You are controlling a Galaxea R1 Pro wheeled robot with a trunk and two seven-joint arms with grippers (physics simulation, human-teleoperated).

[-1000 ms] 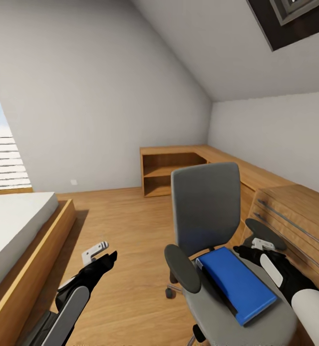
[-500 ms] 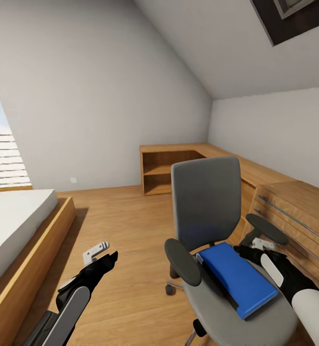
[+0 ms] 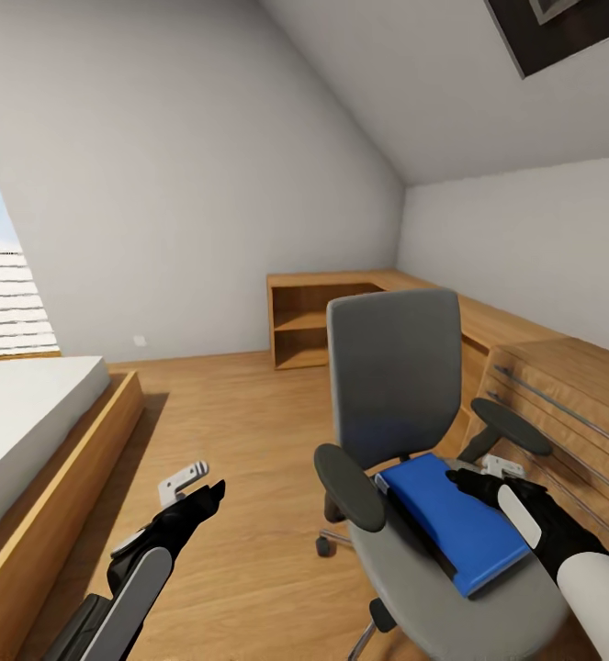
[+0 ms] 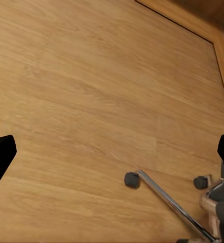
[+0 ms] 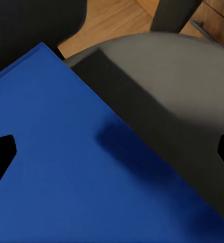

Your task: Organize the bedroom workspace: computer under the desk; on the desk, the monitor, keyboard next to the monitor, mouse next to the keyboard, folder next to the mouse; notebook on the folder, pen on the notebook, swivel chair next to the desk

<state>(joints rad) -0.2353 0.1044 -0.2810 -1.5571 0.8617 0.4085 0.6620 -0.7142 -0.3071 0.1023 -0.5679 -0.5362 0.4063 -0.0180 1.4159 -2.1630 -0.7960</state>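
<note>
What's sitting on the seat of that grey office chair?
A bright-blue folder lies flat on the swivel chair seat, the right tool open over it. Whatever lies under the folder is covered.

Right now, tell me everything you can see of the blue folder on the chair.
The folder is a flat, bright-blue rectangle with a dark strip along one long edge. It looks smooth and rigid, is closed, and lies flat and skewed on the grey seat of the swivel chair, between the armrests. The right gripper hovers over its far corner with fingers spread; contact can't be confirmed.
</note>
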